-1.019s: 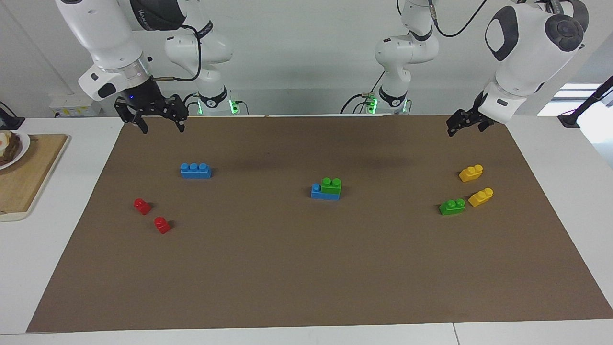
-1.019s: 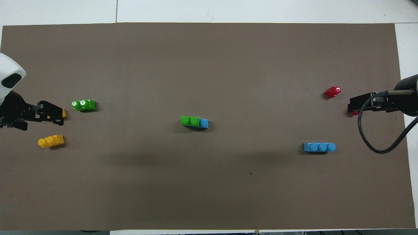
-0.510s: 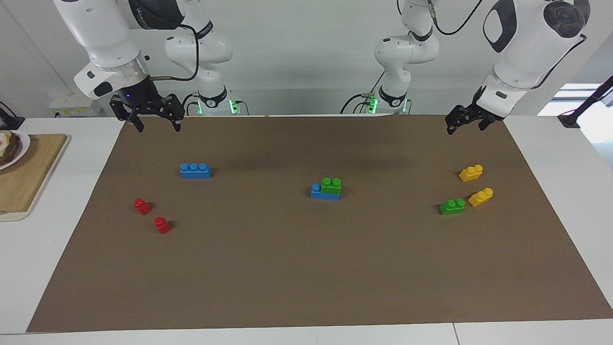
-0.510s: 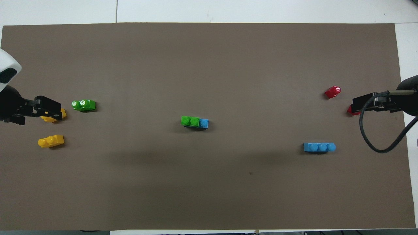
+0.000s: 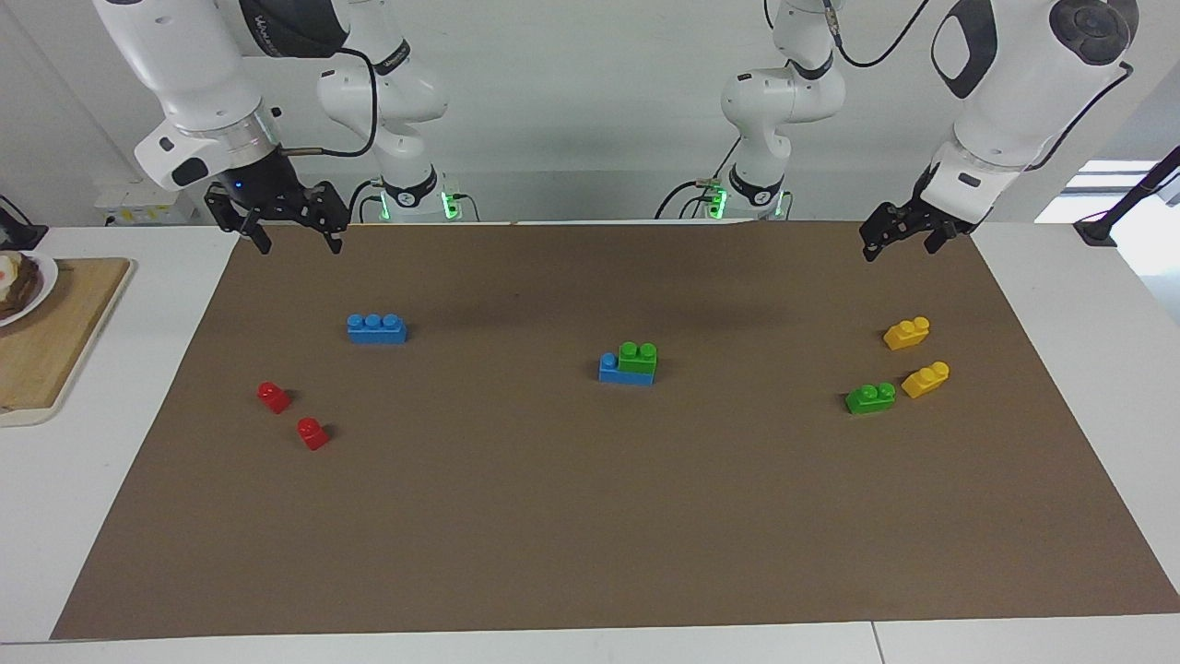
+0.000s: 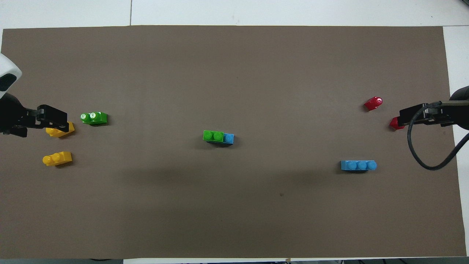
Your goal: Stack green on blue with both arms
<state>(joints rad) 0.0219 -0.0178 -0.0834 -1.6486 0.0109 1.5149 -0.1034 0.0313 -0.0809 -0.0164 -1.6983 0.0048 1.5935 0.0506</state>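
Both tools hung empty over the edges of the brown mat [image 5: 590, 516] that covered the tabletop [image 5: 120, 443]. At the right arm's end, the right tool [image 5: 293, 238] was raised over the middle of the mat's edge with its fingers spread wide. At the left arm's end, the left tool [image 5: 899, 240] was likewise up in the air and spread, holding nothing.

Near the mat's middle, a green brick [image 5: 638, 356] sat on a blue brick [image 5: 608, 368], covering two of its studs and leaving one bare at the end toward the right arm. A second blue brick [image 5: 376, 327] lay alone toward the right arm's end, nearer the robots than two red bricks [image 5: 274, 397]. A second green brick [image 5: 870, 397] lay toward the left arm's end, just beside one of two yellow bricks [image 5: 926, 379].

Only the facing view showed the stack's height, both red bricks uncovered, and a wooden board [image 5: 46, 341] on the bare tabletop. From overhead, the left tool [image 6: 40, 119] overlapped one yellow brick [image 6: 60, 130] and the right tool [image 6: 421, 114] hid part of a red brick [image 6: 394, 123].
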